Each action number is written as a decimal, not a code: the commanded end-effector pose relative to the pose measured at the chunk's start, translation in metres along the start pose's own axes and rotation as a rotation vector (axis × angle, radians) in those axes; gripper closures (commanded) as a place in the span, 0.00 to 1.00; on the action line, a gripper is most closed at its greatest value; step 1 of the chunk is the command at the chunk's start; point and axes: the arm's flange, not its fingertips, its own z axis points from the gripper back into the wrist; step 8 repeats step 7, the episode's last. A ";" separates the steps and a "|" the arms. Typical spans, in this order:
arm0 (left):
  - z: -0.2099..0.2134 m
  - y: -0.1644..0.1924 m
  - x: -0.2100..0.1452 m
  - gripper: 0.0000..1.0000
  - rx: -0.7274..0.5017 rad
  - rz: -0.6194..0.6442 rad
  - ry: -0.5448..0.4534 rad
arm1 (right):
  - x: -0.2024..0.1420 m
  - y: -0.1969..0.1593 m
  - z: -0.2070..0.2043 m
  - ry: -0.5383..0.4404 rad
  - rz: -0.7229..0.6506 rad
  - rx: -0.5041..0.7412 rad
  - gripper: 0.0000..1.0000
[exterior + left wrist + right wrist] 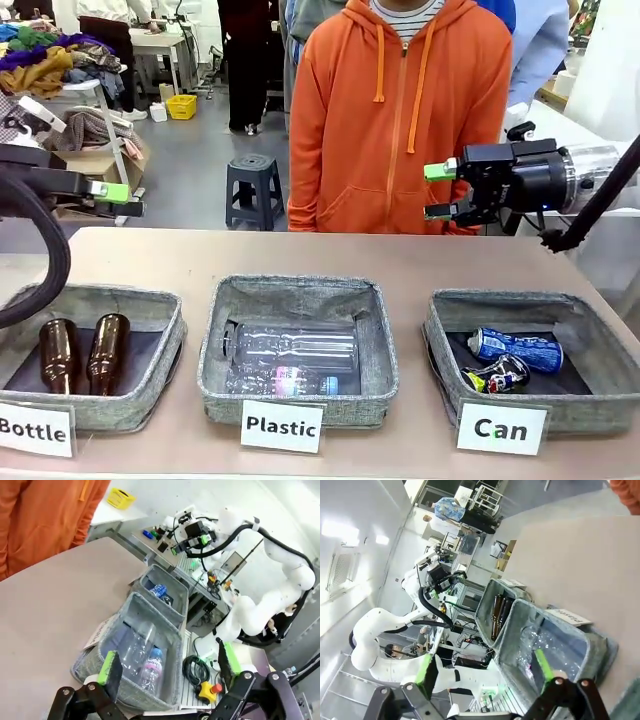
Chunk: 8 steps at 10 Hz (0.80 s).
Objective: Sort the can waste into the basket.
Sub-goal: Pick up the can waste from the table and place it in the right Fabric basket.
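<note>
Two crushed cans are lying in the basket (590, 400) marked "Can".

A blue can (516, 348) and a dark multicoloured can (497, 376) are being held by that basket at the right end of the surface (400, 260), touching each other. The right gripper (439, 191) is being kept above the surface beyond the basket, jaws apart and empty. The left gripper (118, 199) is being held at the left edge, jaws likewise spread with nothing between them.
</note>
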 end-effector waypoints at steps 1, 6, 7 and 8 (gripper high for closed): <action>0.004 -0.003 0.002 0.00 -0.003 -0.007 0.018 | 0.001 0.002 0.000 -0.004 0.002 0.008 0.00; 0.004 -0.003 0.002 0.00 -0.003 -0.007 0.018 | 0.001 0.002 0.000 -0.004 0.002 0.008 0.00; 0.004 -0.003 0.002 0.00 -0.003 -0.007 0.018 | 0.001 0.002 0.000 -0.004 0.002 0.008 0.00; 0.004 -0.003 0.002 0.00 -0.003 -0.007 0.018 | 0.001 0.002 0.000 -0.004 0.002 0.008 0.00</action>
